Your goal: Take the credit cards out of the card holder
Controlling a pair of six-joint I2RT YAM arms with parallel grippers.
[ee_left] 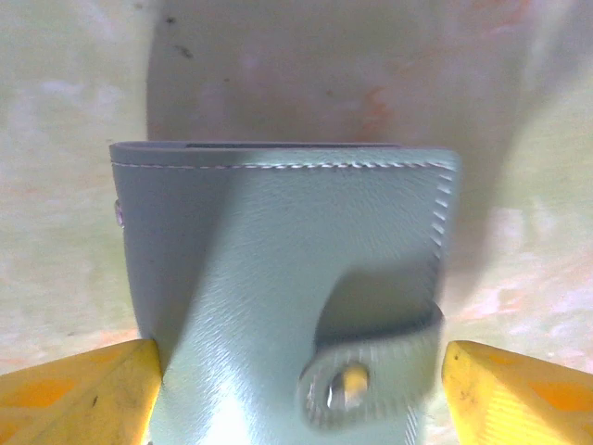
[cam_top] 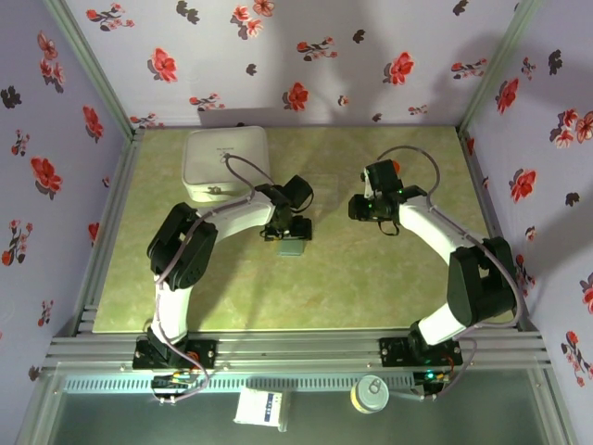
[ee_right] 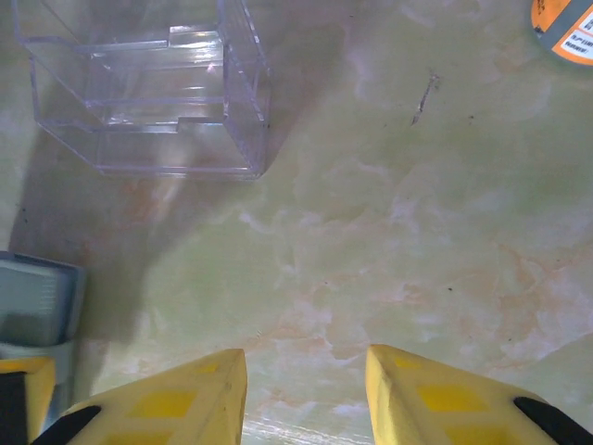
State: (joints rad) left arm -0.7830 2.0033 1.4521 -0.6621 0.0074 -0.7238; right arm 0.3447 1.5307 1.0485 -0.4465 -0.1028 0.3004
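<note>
The card holder is a grey-blue wallet lying closed on the table, with a snap strap across its front. It is also at the left edge of the right wrist view and in the top view. My left gripper straddles it, open: the left finger touches its edge and the right finger stands slightly off it. My right gripper hovers open over bare table with nothing between its fingers. The credit cards are hidden.
A clear plastic tray stands just beyond the card holder. The big white rounded box sits at the back left. An orange and grey round object lies at the far right of the right wrist view.
</note>
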